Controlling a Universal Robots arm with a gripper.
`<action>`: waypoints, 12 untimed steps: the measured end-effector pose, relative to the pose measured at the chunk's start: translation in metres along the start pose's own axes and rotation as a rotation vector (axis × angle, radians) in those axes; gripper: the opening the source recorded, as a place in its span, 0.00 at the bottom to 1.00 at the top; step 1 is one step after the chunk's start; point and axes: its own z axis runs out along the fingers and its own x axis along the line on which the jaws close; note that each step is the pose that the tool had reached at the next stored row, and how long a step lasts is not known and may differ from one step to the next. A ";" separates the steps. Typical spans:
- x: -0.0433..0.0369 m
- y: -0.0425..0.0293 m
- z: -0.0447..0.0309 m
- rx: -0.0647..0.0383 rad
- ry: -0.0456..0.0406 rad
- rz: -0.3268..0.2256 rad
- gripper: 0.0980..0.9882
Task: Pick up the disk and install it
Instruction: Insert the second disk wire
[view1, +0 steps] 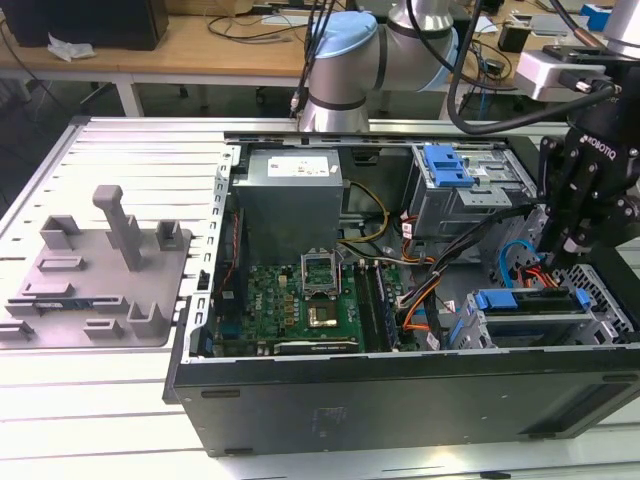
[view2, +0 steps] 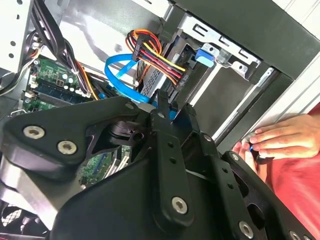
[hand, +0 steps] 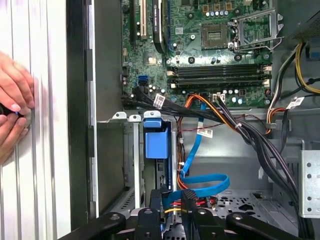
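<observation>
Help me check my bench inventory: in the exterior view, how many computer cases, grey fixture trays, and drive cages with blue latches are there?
Computer case: 1
Grey fixture tray: 1
Drive cages with blue latches: 2
Total: 4

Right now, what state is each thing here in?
Computer case: open, side panel off.
Disk: on edge in the drive cage.
Gripper: inside the case, just above the disk.
Processor socket: cover flipped open.
Blue cable: loosely looped.
Fixture tray: lying flat beside the case.
Hand: resting beside the case.
</observation>
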 end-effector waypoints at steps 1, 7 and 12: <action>0.0000 -0.0001 0.0002 -0.003 -0.0001 0.000 0.23; 0.0001 -0.0008 0.0011 -0.017 0.0001 0.001 0.23; 0.0010 -0.0009 0.0015 -0.021 -0.0001 0.023 0.23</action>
